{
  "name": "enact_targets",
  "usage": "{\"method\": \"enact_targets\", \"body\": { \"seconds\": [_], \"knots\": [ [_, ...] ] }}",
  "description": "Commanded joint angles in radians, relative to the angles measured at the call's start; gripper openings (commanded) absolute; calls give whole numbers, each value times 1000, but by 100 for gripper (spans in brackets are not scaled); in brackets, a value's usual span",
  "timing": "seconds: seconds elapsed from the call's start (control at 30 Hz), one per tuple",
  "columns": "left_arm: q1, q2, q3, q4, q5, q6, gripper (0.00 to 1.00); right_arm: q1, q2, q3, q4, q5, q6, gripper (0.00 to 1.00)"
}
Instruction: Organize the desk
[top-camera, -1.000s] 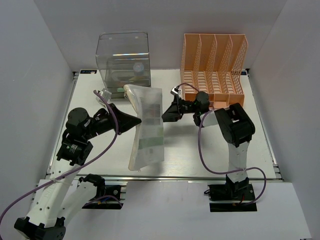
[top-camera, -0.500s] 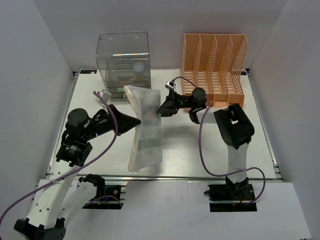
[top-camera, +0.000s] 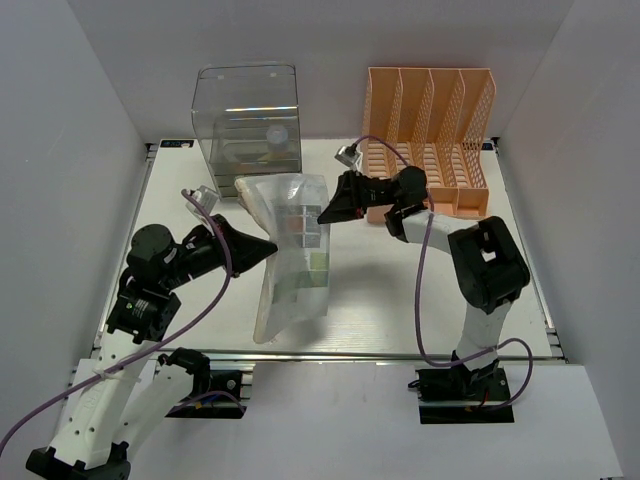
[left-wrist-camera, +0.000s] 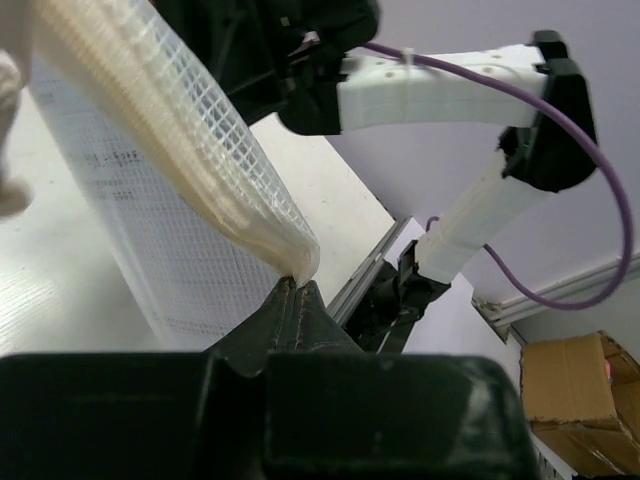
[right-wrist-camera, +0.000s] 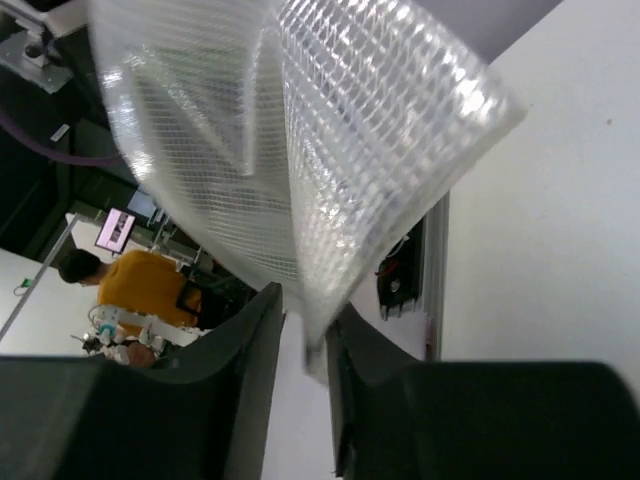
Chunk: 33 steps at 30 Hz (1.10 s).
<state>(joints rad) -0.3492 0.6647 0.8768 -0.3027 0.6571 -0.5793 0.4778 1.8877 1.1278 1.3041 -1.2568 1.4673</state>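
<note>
Left claw (top-camera: 272, 246) is clamped tight on the left edge of a clear mesh pouch (top-camera: 295, 270), its two tips meeting on the plastic seam. Facing it from the other side, the right claw (top-camera: 322, 215) has the pouch's upper right edge sitting between its jaws. They stand only narrowly apart, and I cannot tell whether they actually pinch it.

The pouch hangs between the two, its long side running from back to front. Its top is raised near the back and its lower end hangs above the table (top-camera: 420, 290), toward the rail (top-camera: 380, 355). Inside it are papers (top-camera: 300, 285) with greenish and dark patches.

Underneath both claws lies the white table, flat and faintly ribbed. From where I stand it looks wider than it is deep, so its long axis runs side to side, in line with the metal rail on its near edge. Both claws are over its middle, the left one slightly nearer the front.

At the back left stands a clear drawer box (top-camera: 247, 115) with something pale inside that I cannot make out. At the back right is an orange file rack (top-camera: 428, 130), its four upright slots facing forward.
</note>
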Motion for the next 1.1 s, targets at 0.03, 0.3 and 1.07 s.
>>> {"method": "enact_targets", "body": {
  "seconds": [0.03,0.3,1.07],
  "knots": [
    [-2,6,-7,-36,-80,27,0,10,-120,-11,587,-38,-2,24],
    [-2,13,17,-85,-120,42,0,4,-275,-66,209,-82,-252,0],
    [7,-120,104,-358,-605,130,98,-130,-636,489,-1623,1178,-1662,0]
  ]
}}
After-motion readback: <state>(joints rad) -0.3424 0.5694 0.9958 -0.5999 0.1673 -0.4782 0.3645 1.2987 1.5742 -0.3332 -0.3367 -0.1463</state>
